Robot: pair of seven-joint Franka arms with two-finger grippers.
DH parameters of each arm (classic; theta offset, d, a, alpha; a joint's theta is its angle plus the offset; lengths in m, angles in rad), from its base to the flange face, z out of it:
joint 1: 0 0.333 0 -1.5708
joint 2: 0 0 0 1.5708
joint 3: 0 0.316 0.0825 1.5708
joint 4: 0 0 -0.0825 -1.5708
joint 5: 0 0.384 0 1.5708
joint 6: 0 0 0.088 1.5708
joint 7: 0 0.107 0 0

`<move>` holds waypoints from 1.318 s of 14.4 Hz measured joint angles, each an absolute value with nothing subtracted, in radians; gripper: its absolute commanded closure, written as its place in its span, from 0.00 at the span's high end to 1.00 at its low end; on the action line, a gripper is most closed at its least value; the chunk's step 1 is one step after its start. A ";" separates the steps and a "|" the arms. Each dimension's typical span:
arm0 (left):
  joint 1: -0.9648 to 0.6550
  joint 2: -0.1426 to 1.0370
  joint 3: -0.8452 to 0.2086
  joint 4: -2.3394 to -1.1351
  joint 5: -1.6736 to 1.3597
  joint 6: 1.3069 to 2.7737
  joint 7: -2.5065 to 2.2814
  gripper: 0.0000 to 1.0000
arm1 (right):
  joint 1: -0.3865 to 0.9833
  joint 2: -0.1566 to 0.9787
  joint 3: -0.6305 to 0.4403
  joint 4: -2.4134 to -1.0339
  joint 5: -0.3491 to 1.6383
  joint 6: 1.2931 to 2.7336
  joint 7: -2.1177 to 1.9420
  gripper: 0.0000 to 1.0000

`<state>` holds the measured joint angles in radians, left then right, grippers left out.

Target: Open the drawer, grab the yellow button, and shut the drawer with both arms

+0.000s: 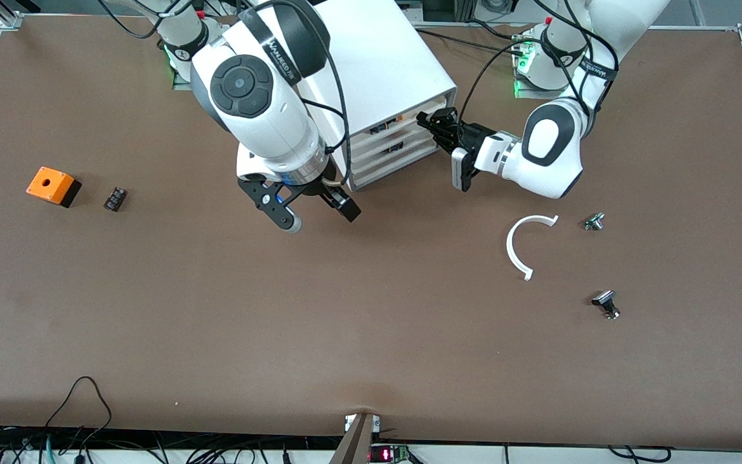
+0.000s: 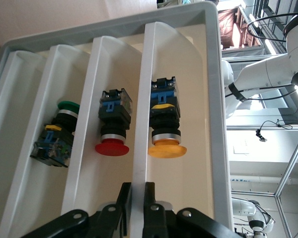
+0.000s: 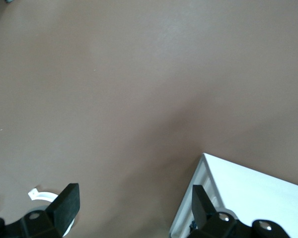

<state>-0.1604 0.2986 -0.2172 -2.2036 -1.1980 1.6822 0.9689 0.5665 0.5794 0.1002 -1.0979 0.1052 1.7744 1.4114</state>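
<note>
I'm clamping the left gripper point(image 2: 137, 201) on the cream-white top drawer's point(image 2: 139, 124) front wall, upper centre; pulling straight. Orange-yellow capped button point(image 2: 165, 134) inside, probably loose. Right gripper point(image 1: 306, 209) spread, waiting over table.

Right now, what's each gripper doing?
Left gripper: shut on the top drawer's front wall.
Right gripper: open, empty, over the table.

Slightly open cream top drawer point(image 1: 391, 120) of white cabinet; inside, orange-yellow-capped button point(image 2: 165, 126) on its side.
</note>
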 measured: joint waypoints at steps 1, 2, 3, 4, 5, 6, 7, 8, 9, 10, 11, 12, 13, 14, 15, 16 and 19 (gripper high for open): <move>-0.158 0.306 -0.213 -2.193 -1.198 1.683 0.969 0.00 | 0.574 0.585 0.100 -1.093 0.105 1.788 1.419 1.00; -0.153 0.317 -0.208 -2.181 -1.197 1.683 0.969 0.00 | 0.581 0.591 0.100 -1.090 0.105 1.802 1.429 1.00; -0.143 0.330 -0.204 -2.164 -1.196 1.683 0.969 0.00 | 0.588 0.595 0.100 -1.088 0.105 1.815 1.441 1.00; -0.128 0.345 -0.202 -2.144 -1.185 1.683 0.969 0.00 | 0.594 0.598 0.100 -1.087 0.105 1.829 1.453 1.00; -0.111 0.360 -0.201 -2.118 -1.169 1.680 0.969 0.00 | 0.599 0.601 0.100 -1.086 0.105 1.841 1.465 1.00; -0.092 0.376 -0.200 -2.089 -1.151 1.676 0.969 0.00 | 0.603 0.605 0.100 -1.086 0.106 1.852 1.480 1.00; -0.073 0.392 -0.200 -2.061 -1.135 1.673 0.969 0.00 | 0.609 0.611 0.100 -1.086 0.106 1.869 1.496 1.00; -0.053 0.408 -0.200 -2.034 -1.122 1.670 0.968 0.00 | 0.615 0.617 0.101 -1.086 0.106 1.887 1.514 1.00; -0.037 0.422 -0.199 -2.012 -1.117 1.670 0.968 0.00 | 0.623 0.623 0.101 -1.085 0.106 1.904 1.536 1.00; -0.027 0.432 -0.199 -1.995 -1.114 1.669 0.966 0.00 | 0.634 0.629 0.101 -1.085 0.106 1.918 1.562 1.00; -0.023 0.439 -0.199 -1.983 -1.111 1.669 0.963 0.00 | 0.648 0.636 0.101 -1.084 0.106 1.926 1.591 1.00; -0.023 0.444 -0.200 -1.975 -1.104 1.666 0.959 0.00 | 0.663 0.644 0.101 -1.084 0.106 1.933 1.621 1.00; -0.023 0.444 -0.200 -1.968 -1.095 1.663 0.954 0.00 | 0.677 0.651 0.101 -1.084 0.106 1.940 1.651 1.00; -0.023 0.444 -0.201 -1.961 -1.088 1.663 0.950 0.00 | 0.690 0.657 0.101 -1.084 0.106 1.943 1.682 1.00; -0.023 0.445 -0.199 -1.954 -1.082 1.663 0.947 0.27 | 0.702 0.663 0.101 -1.084 0.106 1.945 1.715 1.00; -0.022 0.445 -0.197 -1.948 -1.079 1.664 0.945 0.95 | 0.711 0.670 0.101 -1.084 0.106 1.945 1.744 1.00; -0.009 0.450 -0.195 -1.930 -1.079 1.671 0.926 1.00 | 0.735 0.694 0.101 -1.084 0.106 1.952 1.817 1.00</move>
<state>-0.0092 0.4496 -0.1952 -1.9300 -1.0793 1.6712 0.9255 0.7352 0.6936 0.1010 -1.0835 0.1063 1.9524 1.8166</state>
